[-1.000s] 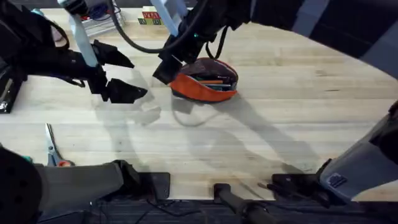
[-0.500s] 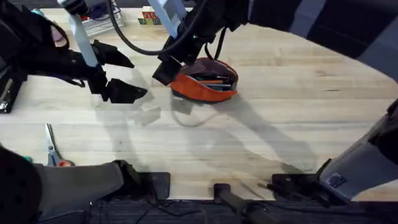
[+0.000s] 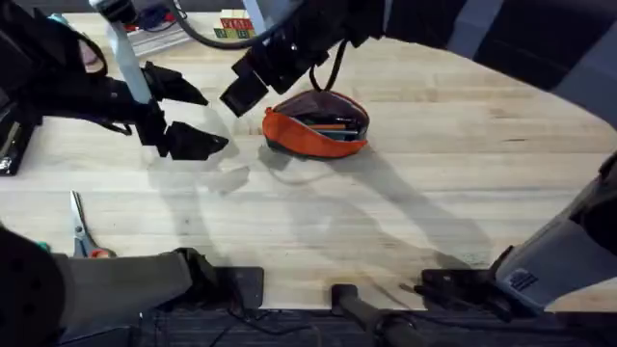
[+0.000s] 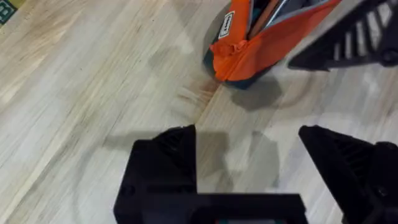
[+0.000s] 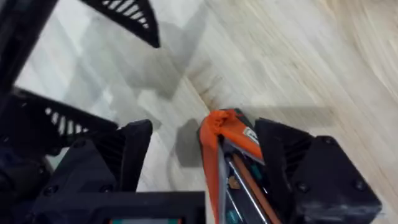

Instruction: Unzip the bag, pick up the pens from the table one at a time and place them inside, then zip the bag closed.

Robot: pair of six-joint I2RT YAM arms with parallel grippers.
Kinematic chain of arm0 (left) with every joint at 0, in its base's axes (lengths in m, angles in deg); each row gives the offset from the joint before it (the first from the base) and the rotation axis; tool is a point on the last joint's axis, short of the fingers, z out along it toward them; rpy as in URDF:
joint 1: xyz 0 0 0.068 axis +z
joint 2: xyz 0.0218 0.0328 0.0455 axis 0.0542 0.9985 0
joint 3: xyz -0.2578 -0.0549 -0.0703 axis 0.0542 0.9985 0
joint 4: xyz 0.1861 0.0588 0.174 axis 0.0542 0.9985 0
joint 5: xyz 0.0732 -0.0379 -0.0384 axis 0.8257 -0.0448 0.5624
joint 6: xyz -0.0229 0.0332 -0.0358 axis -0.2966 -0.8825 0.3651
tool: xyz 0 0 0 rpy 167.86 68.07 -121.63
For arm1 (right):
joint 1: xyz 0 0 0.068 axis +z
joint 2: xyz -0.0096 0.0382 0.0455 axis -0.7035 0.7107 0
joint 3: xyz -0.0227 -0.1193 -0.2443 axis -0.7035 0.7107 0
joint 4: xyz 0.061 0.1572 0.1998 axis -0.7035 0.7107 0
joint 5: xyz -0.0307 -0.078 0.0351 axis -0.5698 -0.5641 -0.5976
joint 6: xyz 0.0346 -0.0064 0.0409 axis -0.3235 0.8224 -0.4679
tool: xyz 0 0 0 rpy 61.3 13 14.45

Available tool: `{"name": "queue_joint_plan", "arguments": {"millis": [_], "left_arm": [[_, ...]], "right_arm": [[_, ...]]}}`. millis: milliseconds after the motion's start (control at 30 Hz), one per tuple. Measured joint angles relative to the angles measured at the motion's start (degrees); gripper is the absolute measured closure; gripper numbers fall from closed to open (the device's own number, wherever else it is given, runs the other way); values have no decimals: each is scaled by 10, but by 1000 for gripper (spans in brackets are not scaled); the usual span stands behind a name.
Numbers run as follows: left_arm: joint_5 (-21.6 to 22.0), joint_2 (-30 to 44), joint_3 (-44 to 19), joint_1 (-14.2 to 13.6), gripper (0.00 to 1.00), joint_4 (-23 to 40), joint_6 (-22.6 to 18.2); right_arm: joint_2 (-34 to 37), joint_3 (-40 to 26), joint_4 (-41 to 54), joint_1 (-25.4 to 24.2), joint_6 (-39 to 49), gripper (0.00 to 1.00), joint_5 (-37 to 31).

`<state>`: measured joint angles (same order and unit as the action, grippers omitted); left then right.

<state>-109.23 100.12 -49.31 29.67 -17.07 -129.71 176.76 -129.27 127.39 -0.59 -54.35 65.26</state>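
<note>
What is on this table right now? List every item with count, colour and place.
table: one, light wood, under everything.
bag: one, orange with dark base, unzipped, far middle of the table.
pens: at least two, orange and silvery, inside the bag.
scissors: one pair, orange handles, near left edge.
left gripper: black, open, empty, left of the bag.
right gripper: black, open, over the bag's left end.

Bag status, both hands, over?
Left hand open, hovering beside bag. Right hand open, straddling the bag's end. Bag unzipped, pens inside. Nothing blocking.
</note>
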Motion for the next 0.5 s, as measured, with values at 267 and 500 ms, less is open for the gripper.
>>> {"name": "queue_joint_plan", "arguments": {"millis": [267,500], "left_arm": [[0,0,0,0,8,0,0],[0,0,0,0,8,0,0]], "right_arm": [[20,0,-9,0,-30,3,-37],[25,-1,-14,0,-34,8,-43]]}}
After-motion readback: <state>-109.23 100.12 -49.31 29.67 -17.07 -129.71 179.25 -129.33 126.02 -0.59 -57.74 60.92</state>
